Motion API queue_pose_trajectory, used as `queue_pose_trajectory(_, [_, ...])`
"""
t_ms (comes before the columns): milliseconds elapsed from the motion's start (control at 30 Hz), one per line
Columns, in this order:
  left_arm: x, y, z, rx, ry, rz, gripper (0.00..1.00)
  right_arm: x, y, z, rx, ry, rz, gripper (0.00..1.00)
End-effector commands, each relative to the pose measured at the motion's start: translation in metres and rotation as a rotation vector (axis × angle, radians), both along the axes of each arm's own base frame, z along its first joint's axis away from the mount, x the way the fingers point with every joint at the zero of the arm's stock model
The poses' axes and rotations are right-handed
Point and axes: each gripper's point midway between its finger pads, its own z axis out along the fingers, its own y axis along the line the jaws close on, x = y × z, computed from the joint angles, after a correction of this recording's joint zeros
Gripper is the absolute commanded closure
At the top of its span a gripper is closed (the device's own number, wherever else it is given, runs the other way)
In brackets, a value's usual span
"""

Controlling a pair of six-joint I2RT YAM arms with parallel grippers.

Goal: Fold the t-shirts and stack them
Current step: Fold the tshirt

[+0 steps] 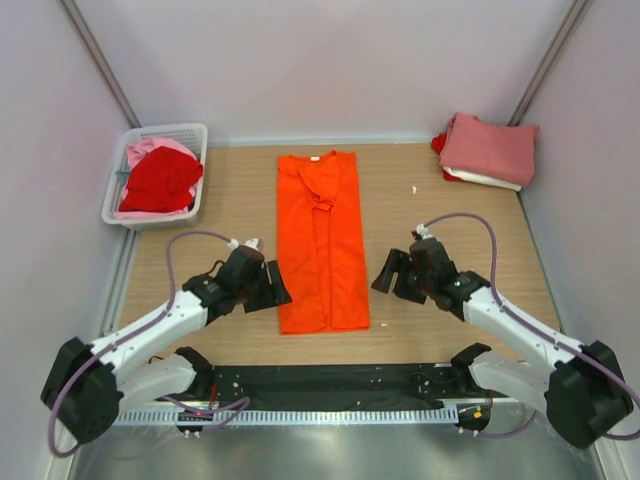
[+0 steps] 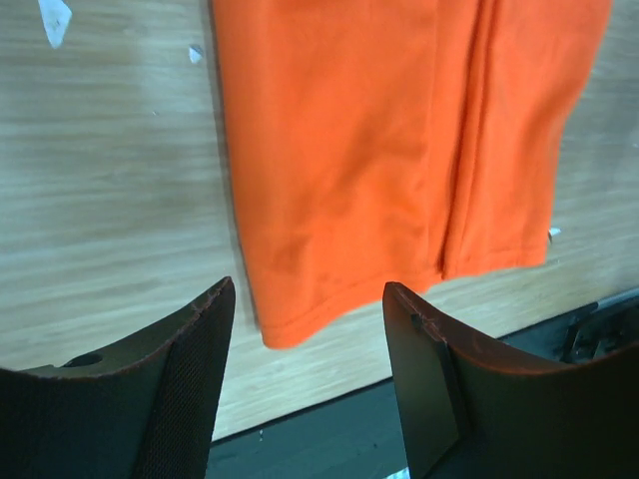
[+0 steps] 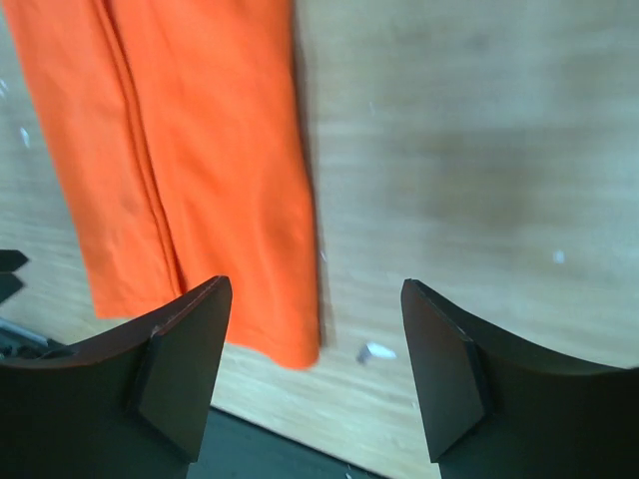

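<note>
A bright orange t-shirt (image 1: 320,240) lies flat mid-table, folded lengthwise into a long strip with both sides turned in, its neck at the far end. My left gripper (image 1: 272,288) hovers open just left of the strip's near end; the left wrist view has the hem corner (image 2: 290,324) between its fingers. On the strip's right side my right gripper (image 1: 388,276) is open and empty, the orange edge (image 3: 290,329) near its left finger. Folded salmon-pink, white and red t-shirts (image 1: 490,150) are stacked at the far right. Red and pink t-shirts (image 1: 160,182) fill the basket.
The white mesh basket (image 1: 196,135) stands at the far left corner. A black strip (image 1: 330,380) runs along the table's near edge by the arm bases. Small white flecks (image 3: 377,350) dot the wood. Walls close in both sides.
</note>
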Motion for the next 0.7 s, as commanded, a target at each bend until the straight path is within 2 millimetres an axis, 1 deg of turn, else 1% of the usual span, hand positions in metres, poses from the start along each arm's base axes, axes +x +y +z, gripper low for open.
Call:
queue_pose_trajectory(0, [-0.003, 0.000, 0.016, -0.040, -0.071, 0.093, 0.37, -0.014, -0.001, 0.009, 0.069, -0.037, -0.074, 0.27])
queue_pose_trajectory(33, [-0.012, -0.001, 0.013, -0.052, -0.063, 0.094, 0.37, -0.026, -0.001, -0.005, 0.063, -0.002, -0.063, 0.29])
queue_pose_trajectory(100, [-0.019, -0.001, 0.009, -0.044, -0.055, 0.095, 0.37, -0.033, 0.002, -0.009, 0.094, 0.009, -0.068, 0.32])
queue_pose_trajectory(133, [-0.027, -0.001, 0.002, -0.025, -0.030, 0.090, 0.37, -0.041, 0.003, -0.017, 0.097, 0.033, -0.054, 0.33])
queue_pose_trajectory(200, [-0.032, 0.004, -0.008, 0.021, -0.013, 0.098, 0.37, -0.045, 0.008, -0.020, 0.117, 0.046, -0.050, 0.35])
queue_pose_trajectory(233, [-0.038, 0.007, -0.014, 0.053, 0.006, 0.095, 0.37, -0.049, 0.010, -0.025, 0.117, 0.058, -0.043, 0.36])
queue_pose_trajectory(267, [-0.042, 0.011, -0.024, 0.080, 0.031, 0.109, 0.37, -0.052, 0.016, -0.025, 0.126, 0.054, -0.023, 0.37])
queue_pose_trajectory(367, [-0.049, 0.016, -0.040, 0.114, 0.063, 0.134, 0.37, -0.060, 0.024, -0.035, 0.125, 0.072, -0.007, 0.37])
queue_pose_trajectory(533, [-0.050, 0.015, -0.047, 0.124, 0.059, 0.133, 0.38, -0.063, 0.031, -0.046, 0.120, 0.090, 0.004, 0.39])
queue_pose_trajectory(633, [-0.052, 0.012, -0.052, 0.133, 0.065, 0.124, 0.38, -0.066, 0.036, -0.052, 0.119, 0.101, 0.019, 0.43])
queue_pose_trajectory(667, [-0.054, 0.013, -0.057, 0.144, 0.077, 0.127, 0.38, -0.069, 0.037, -0.057, 0.106, 0.113, 0.028, 0.46])
